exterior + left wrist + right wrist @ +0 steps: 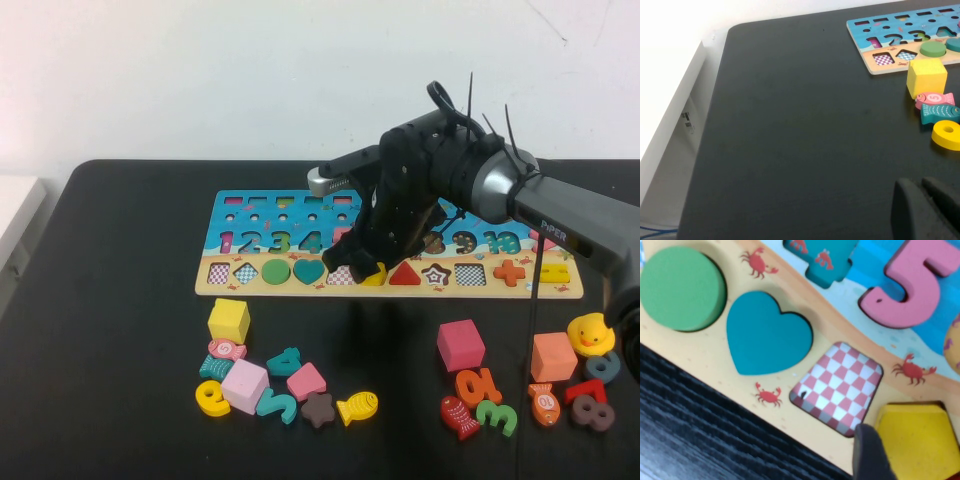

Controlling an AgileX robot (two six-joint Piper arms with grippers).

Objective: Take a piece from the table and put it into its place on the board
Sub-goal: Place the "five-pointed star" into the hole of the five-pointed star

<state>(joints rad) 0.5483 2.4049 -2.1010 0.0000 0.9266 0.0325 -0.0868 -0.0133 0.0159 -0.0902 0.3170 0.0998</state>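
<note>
The piece, a small flat yellow pentagon (pixel 377 275), lies in its slot on the board (pixel 560 288), between the red-checked empty slot (pixel 341 275) and the red triangle (pixel 404 273). My right gripper (pixel 368 266) is low over it. In the right wrist view one dark fingertip (pixel 867 447) rests against the edge of the piece (pixel 917 440); the other finger is out of view. The left gripper (pixel 920 200) is shut and empty, held up near the table's front edge, and does not show in the high view.
Loose pieces lie in front of the board: a yellow cube (pixel 229 321), pink cubes (pixel 460 345), a yellow fish (pixel 357 406), numbers, and a yellow duck (pixel 590 334) at the right. The table ends at a white wall (pixel 670 110) at the back.
</note>
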